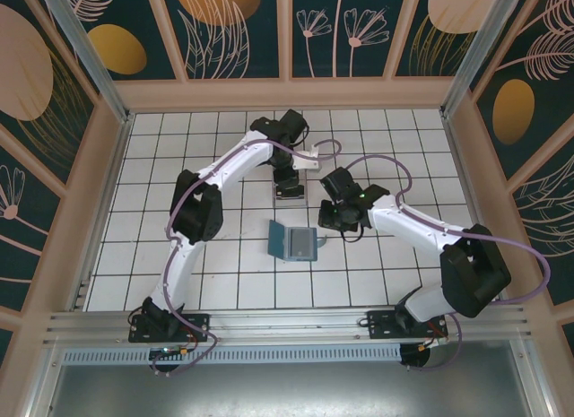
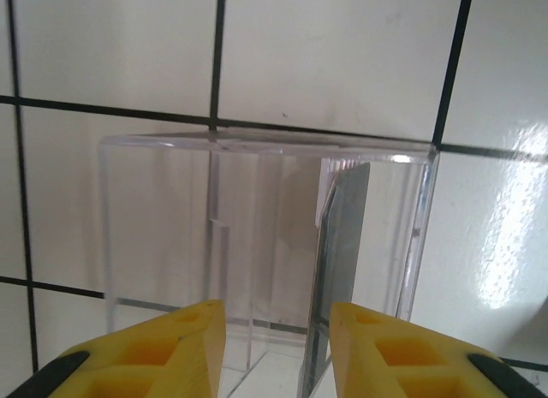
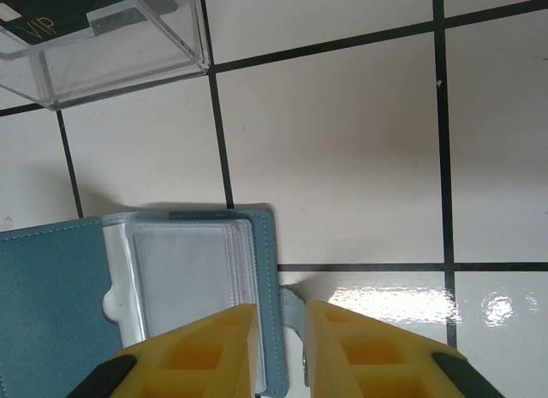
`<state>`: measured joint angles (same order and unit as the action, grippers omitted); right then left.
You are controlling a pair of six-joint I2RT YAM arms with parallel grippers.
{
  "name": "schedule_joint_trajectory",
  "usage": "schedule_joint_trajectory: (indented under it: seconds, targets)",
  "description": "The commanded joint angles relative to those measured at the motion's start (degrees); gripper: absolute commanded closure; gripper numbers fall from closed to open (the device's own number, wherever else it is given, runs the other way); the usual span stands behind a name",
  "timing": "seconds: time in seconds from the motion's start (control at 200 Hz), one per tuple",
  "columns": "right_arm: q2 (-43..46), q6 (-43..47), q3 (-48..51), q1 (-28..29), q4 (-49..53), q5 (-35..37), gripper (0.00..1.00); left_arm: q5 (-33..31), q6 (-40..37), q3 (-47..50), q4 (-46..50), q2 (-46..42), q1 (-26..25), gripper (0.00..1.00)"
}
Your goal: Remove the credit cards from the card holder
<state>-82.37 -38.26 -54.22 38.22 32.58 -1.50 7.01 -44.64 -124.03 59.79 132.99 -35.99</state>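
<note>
In the overhead view, the card holder point(image 1: 291, 242) is being shown lying open and flat near the middle of the white tiled table point(image 1: 206, 166). Its long axis is running left to right, with the teal half on the left and the paler half on the right. Just off its right edge is the right hand point(image 1: 326, 230), which is reaching in from the right. Farther off, the left hand point(image 1: 288, 177) is being held just over a clear box point(image 1: 289, 194).

In the left wrist view, a dark card point(image 2: 342, 244) is being shown standing on edge inside the clear box point(image 2: 171, 218), by the wall on the picture's right, with its long axis upright. The left hand point(image 2: 276, 311) is being held moderately wide. The card's lower end is lying in the gap beside one finger and is not being squeezed.

In the right wrist view, the right hand point(image 3: 281, 311) is being held narrow, poised over the right edge of the card holder point(image 3: 51, 295), with a small strap point(image 3: 294, 308) in the gap. The clear sleeves point(image 3: 184, 270) are facing up. At the far left, the clear box point(image 3: 128, 51) is being shown with the dark card point(image 3: 51, 8) inside it.
</note>
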Motion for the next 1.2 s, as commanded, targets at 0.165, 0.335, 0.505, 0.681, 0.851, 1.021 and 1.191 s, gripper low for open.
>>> schedule_joint_trajectory:
  seconds: [0.165, 0.335, 0.505, 0.681, 0.851, 1.021, 1.191]
  targets:
    - [1.54, -0.76, 1.81, -0.42, -2.12, -2.12, 0.77, 3.02, 17.41, 14.67, -18.29, -14.60, 0.30, 0.62]
    - [0.05, -1.04, 2.88, -0.40, -3.83, -3.53, 0.74, 1.04, 34.01, 26.91, -29.98, -23.11, 0.23, 0.62]
    - [-2.06, -0.58, 3.44, -0.42, -4.62, -4.11, 0.69, 4.96, 51.07, 36.22, -37.21, -29.37, 0.19, 0.65]
    - [-3.66, -0.45, 4.94, -0.41, -6.18, -5.31, 0.69, 10.31, 65.23, 45.52, -46.07, -33.97, -1.81, 0.66]
    - [-3.15, -0.60, 7.48, -0.42, -7.85, -6.60, 0.69, 5.53, 67.50, 45.80, -40.75, -32.84, -7.70, 0.68]
    - [-2.04, -0.59, 10.00, -0.60, -8.93, -6.90, 0.69, 2.00, 72.64, 48.82, -38.48, -32.00, -10.99, 0.70]
    - [-0.22, -0.65, 12.43, -1.27, -11.03, -8.10, 0.69, -0.42, 80.17, 52.98, -39.00, -32.97, -12.54, 0.71]
